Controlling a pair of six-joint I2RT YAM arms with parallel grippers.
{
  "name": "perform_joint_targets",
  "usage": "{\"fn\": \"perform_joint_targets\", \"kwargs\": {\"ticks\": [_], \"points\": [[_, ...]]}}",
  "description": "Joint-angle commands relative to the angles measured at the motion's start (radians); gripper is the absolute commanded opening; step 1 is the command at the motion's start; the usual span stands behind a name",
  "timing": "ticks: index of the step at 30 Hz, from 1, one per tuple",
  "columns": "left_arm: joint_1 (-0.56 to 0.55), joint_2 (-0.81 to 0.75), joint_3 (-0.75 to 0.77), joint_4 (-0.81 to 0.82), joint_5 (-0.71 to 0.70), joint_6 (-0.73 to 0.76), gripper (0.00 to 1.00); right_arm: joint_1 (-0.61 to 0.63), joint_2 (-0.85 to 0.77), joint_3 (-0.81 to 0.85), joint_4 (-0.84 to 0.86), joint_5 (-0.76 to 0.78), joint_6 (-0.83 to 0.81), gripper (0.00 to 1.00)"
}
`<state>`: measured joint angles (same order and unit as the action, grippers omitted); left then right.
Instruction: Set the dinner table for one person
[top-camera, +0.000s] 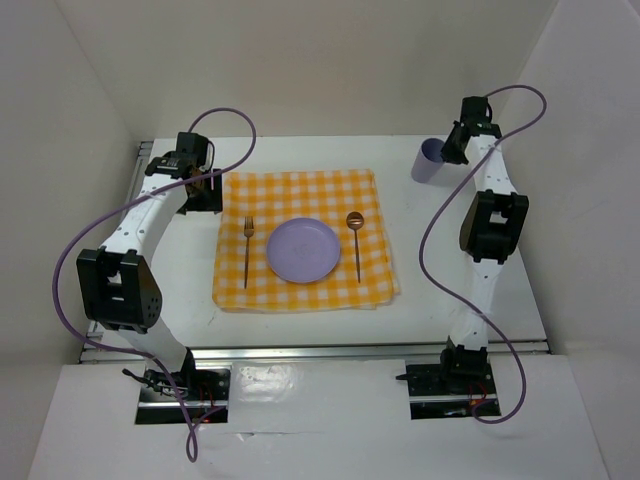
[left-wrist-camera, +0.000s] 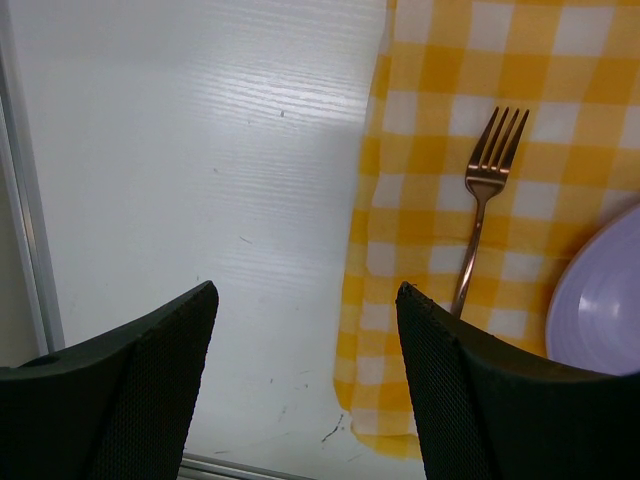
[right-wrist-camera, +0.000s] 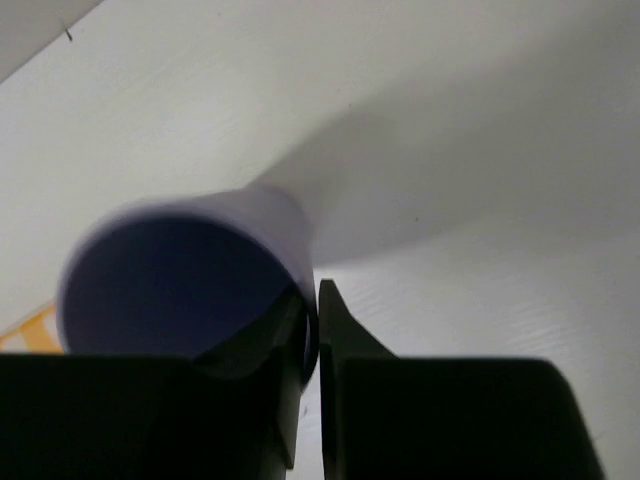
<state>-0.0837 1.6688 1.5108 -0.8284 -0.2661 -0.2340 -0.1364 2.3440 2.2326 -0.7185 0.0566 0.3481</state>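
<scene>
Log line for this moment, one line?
left gripper: open, empty | right gripper: shut on cup rim | plate, fork, spoon: on cloth

The left arm (top-camera: 135, 222) and the right arm (top-camera: 492, 225) are each built of slim white links joined by chunky, boxy black joint housings, and each grows out of a small black base (top-camera: 165, 383) of brackets and motors at the near edge of the bench. A thin purple cable (top-camera: 225, 109) runs in loose loops along the left arm and another purple cable (top-camera: 421, 245) curves in wide arcs beside the right arm, with fine red wires (top-camera: 197, 415) showing down at the bases. In the wrist views the jaws are made of broad matte black fingers (left-wrist-camera: 150, 390) with angled tips and a finely textured, mesh-like inner face.
</scene>
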Motion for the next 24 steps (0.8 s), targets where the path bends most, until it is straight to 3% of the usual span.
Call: {"fn": "perform_joint_targets", "kwargs": {"ticks": [1,3,9,13,18,24], "points": [[-0.001,0.009,-0.008,0.018,-0.013,0.016,0.79,-0.008,0.026,0.054,-0.013,0.009,-0.001,0.11],[-0.001,0.009,-0.008,0.018,-0.013,0.016,0.79,-0.008,0.003,0.055,-0.013,0.020,-0.001,0.00],[-0.001,0.019,-0.008,0.018,-0.013,0.016,0.79,0.032,-0.142,0.036,-0.042,0.031,-0.075,0.00],[-0.001,0.019,0.002,0.018,-0.013,0.016,0.79,0.171,-0.230,0.005,-0.091,0.074,-0.155,0.00],[-0.001,0.019,0.002,0.018,-0.004,0.016,0.79,0.322,-0.220,-0.005,-0.193,0.063,-0.164,0.00],[-0.001,0.009,-0.007,0.018,0.005,0.016,0.79,0.469,-0.154,0.005,-0.183,0.091,-0.143,0.00]]}}
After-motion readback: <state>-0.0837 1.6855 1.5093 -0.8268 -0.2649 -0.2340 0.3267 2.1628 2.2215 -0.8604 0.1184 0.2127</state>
